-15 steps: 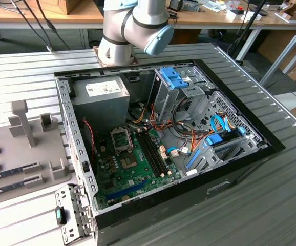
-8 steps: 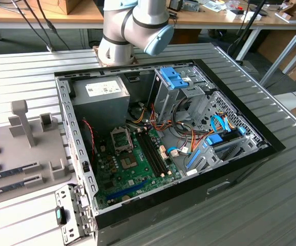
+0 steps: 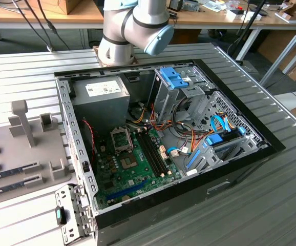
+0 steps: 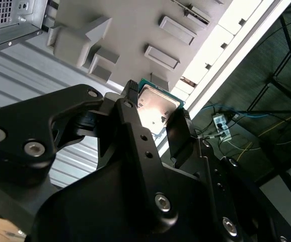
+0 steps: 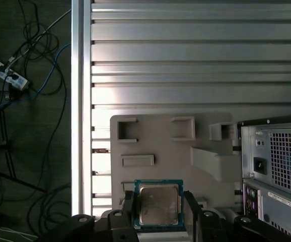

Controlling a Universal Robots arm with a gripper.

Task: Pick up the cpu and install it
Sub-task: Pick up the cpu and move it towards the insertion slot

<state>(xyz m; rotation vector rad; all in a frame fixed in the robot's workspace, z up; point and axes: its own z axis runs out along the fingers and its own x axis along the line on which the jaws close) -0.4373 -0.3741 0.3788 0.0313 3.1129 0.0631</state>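
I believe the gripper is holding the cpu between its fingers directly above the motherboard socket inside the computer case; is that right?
Not quite. The gripper does hold the cpu between its fingers, but the first wrist view shows it over the grey fixture plate that lies beside the computer case, not inside the case.

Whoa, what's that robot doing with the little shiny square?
The robot arm is holding the cpu, the small silver square with a green rim. The chip is pinched between the two black fingers of its gripper. The chip is above the grey parts tray on the ribbed table, beside the open computer case. It is not in the computer yet.
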